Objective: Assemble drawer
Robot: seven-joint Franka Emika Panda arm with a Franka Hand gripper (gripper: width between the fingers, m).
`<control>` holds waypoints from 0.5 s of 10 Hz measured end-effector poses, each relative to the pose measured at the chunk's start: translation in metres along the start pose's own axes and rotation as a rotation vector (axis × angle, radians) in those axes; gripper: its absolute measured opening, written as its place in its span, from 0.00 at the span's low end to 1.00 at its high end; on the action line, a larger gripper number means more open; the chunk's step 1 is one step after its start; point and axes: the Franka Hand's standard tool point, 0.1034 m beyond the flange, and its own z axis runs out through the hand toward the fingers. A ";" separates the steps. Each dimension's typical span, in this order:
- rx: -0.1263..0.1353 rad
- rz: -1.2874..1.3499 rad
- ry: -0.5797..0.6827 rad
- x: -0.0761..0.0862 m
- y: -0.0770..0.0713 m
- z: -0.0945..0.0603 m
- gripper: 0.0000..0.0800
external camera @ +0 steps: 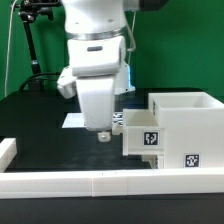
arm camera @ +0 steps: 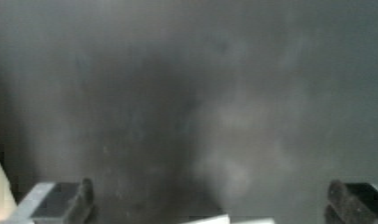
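The white drawer casing (external camera: 187,125) stands at the exterior view's right, open on top, with a square tag low on its front. A white tray (external camera: 143,135) with a tag on its face sticks out of the casing's side toward my gripper. My gripper (external camera: 103,134) hangs just above the black table, close beside the tray's face and apart from it. In the wrist view the two fingers (arm camera: 61,200) stand wide apart, so my gripper (arm camera: 212,205) is open with only dark, blurred table between them. The second tray is partly in view, below the first one.
A long low white wall (external camera: 90,183) runs along the front edge, with a white end piece (external camera: 7,150) at the exterior view's left. The marker board (external camera: 74,120) lies behind my gripper. A black stand (external camera: 30,45) rises at the back left.
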 end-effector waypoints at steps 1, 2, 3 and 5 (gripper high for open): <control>-0.003 -0.009 -0.001 -0.006 -0.003 -0.004 0.81; 0.000 -0.008 -0.002 -0.008 -0.007 -0.005 0.81; 0.005 -0.002 -0.003 -0.007 -0.013 -0.002 0.81; 0.012 0.003 -0.002 -0.006 -0.016 0.001 0.81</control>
